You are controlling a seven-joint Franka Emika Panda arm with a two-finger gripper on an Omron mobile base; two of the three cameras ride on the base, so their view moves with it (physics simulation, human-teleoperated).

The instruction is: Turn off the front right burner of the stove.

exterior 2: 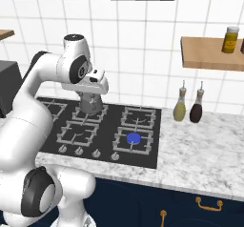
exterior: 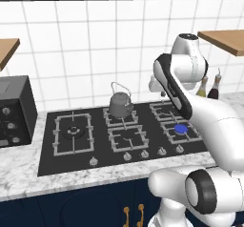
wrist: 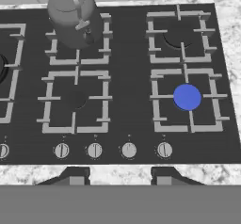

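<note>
Marble counter surrounds the wide black glass stove [wrist: 127, 53]; its small stiff silver knob [wrist: 164, 149], second from right, should be pinched; the two-finger gripper [wrist: 120, 175] is held open.

Marble desk [exterior 2: 200, 140] along the tiled wall, carrying the black stove [wrist: 127, 124] set flat into it. Toaster oven [exterior: 14, 109] stood at the desk's left end; two bottles, one yellowish [exterior 2: 179, 108] and one dark [exterior 2: 196, 109], just right of the stove. Grey kettle [wrist: 73, 18] sat on a rear grate.
</note>
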